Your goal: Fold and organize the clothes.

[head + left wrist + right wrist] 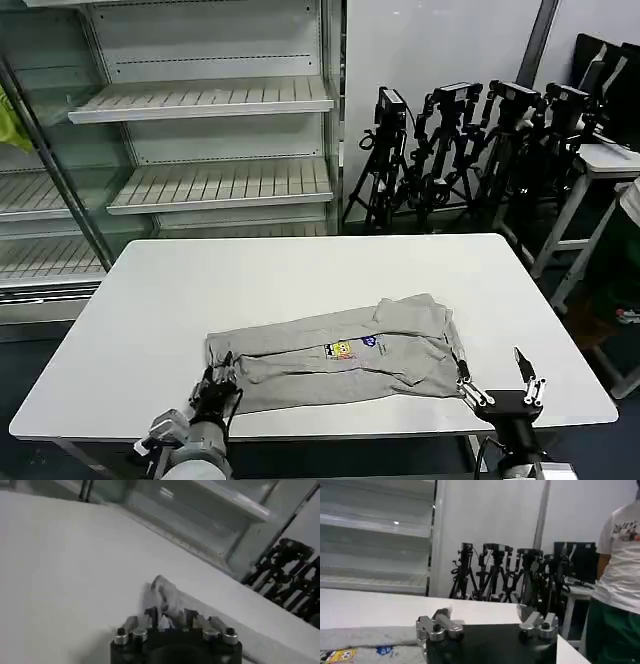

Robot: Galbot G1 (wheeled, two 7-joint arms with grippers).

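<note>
lying lengthwise on the white table [150, 300], near front edge: grey shirt [340, 350], already partly folded. pinching its left corner w/ left gripper [215, 385], fingers clenched on fabric. hovering released at the other end: right gripper [500, 385]. risking a one-sided drag, bunching the fold, if lifting w/o the right grabbing.

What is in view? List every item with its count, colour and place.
Shirt: one, light grey with a small multicoloured print, lying partly folded near the front of the table.
Table: one, white, before the robot.
Shelving unit: one, pale, behind the table at the left.
Tripods: several, black, behind the table at the right.
Side table: one, white, far right.
Left claw: one, black, shut on the shirt's left end.
Right claw: one, black and silver, open at the shirt's right end.
</note>
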